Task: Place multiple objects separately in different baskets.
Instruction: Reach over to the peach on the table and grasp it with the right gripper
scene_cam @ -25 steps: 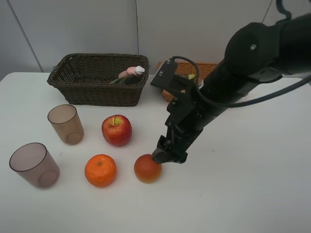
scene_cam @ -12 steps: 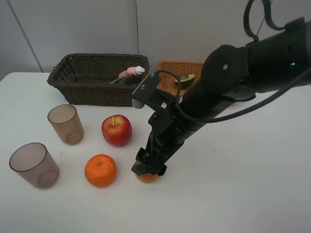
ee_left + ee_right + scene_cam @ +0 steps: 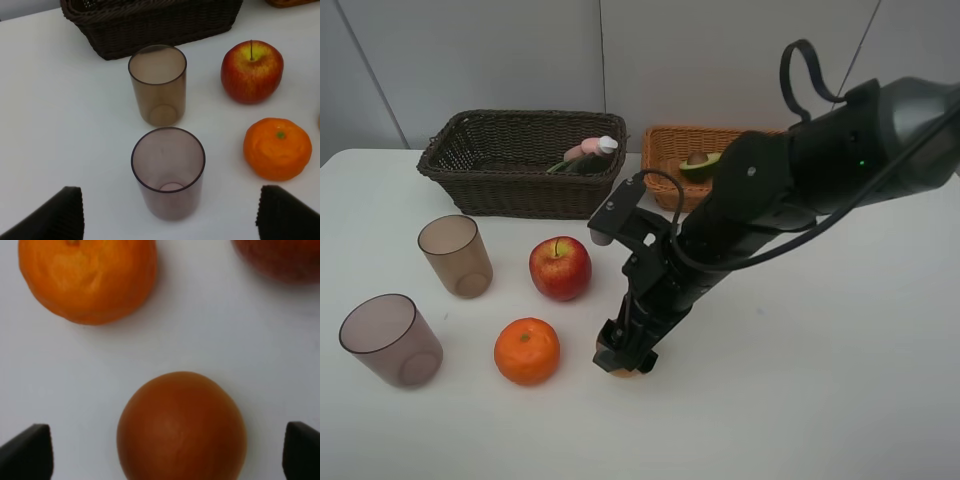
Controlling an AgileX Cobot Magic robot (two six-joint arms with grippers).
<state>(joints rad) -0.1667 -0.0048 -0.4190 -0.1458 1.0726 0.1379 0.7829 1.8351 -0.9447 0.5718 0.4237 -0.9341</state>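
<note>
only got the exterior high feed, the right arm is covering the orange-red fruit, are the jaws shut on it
Observer: No. The right wrist view shows the right gripper open, with the orange-red fruit between its fingertips and bare table on both sides of it.
Operator: centred?
Observer: Roughly. The fruit sits a bit nearer one fingertip than the other and touches neither.
Operator: left gripper isn't in my frame, what's it doing
Observer: The left wrist view shows the left gripper open and holding nothing. It is aimed at the nearer cup, which stands upright and empty.
</note>
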